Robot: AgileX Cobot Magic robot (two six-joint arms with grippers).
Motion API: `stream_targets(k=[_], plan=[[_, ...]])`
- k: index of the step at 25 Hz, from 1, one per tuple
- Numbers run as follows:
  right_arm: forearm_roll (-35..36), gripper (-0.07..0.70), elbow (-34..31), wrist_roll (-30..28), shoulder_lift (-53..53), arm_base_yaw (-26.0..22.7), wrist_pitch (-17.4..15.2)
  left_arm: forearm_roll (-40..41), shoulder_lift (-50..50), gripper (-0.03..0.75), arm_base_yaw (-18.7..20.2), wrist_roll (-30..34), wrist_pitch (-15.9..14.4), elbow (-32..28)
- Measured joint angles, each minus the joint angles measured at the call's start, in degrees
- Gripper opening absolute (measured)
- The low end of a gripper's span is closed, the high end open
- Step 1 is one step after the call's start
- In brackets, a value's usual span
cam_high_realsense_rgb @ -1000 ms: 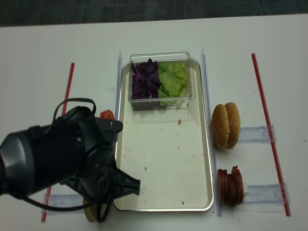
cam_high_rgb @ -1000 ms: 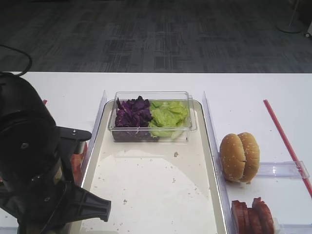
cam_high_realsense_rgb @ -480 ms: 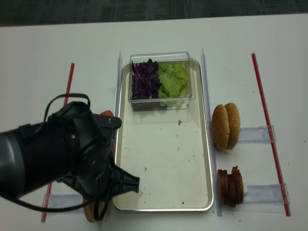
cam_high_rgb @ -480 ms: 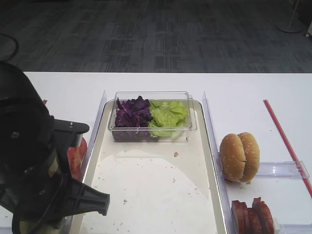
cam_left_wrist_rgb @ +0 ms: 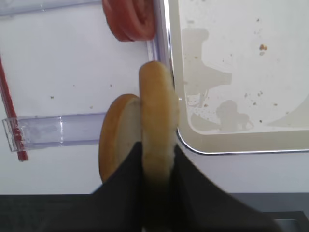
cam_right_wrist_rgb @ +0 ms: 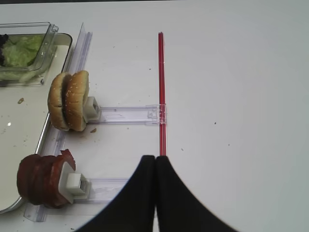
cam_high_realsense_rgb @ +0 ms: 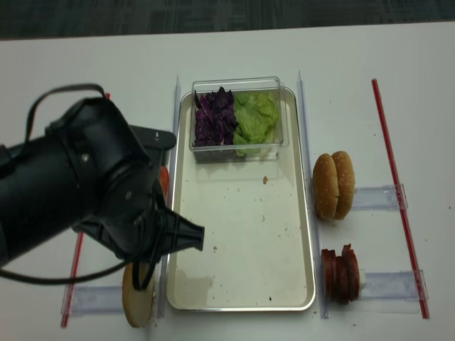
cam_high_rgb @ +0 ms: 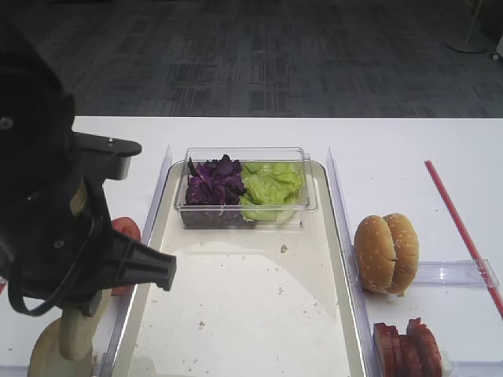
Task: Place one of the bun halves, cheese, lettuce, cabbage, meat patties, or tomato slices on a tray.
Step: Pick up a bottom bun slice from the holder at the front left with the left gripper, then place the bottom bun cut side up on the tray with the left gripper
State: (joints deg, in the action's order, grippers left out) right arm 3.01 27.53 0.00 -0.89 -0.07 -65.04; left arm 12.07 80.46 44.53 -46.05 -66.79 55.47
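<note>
One pale, flat round bun half [cam_left_wrist_rgb: 157,121] now hangs edge-on, clamped in the left end effector [cam_left_wrist_rgb: 157,166], lifted since a second ago, just left of the long silver tray [cam_left_wrist_rgb: 231,147]; placement remains.

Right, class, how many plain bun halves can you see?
2: one half on edge in the left gripper, another half beside it near the tray corner. More may be hidden.
</note>
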Motion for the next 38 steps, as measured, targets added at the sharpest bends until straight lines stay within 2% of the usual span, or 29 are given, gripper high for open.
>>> stream_targets(k=[6, 14, 23, 26, 31, 33, 38], plan=[[0.00, 0.364, 0.00, 0.00, 0.00, 0.00, 0.00, -0.70, 0.00, 0.065, -5.20, 5.05, -2.48, 4.12], [0.00, 0.364, 0.00, 0.00, 0.00, 0.00, 0.00, -3.81, 0.00, 0.065, -13.98, 13.58, -2.94, 5.91], [0.00, 0.364, 0.00, 0.00, 0.00, 0.00, 0.00, -5.75, 0.00, 0.064, -16.14, 18.49, -3.02, 5.91], [0.00, 0.364, 0.00, 0.00, 0.00, 0.00, 0.00, -9.32, 0.00, 0.064, -16.14, 20.86, -1.26, 5.91], [0.00, 0.364, 0.00, 0.00, 0.00, 0.00, 0.00, -19.60, 0.00, 0.064, -16.14, 26.53, 4.83, 5.91], [0.00, 0.364, 0.00, 0.00, 0.00, 0.00, 0.00, -21.65, 0.00, 0.064, -16.14, 27.85, 5.54, 5.91], [0.00, 0.364, 0.00, 0.00, 0.00, 0.00, 0.00, -34.70, 0.00, 0.064, -16.14, 36.89, 10.63, 5.91]])
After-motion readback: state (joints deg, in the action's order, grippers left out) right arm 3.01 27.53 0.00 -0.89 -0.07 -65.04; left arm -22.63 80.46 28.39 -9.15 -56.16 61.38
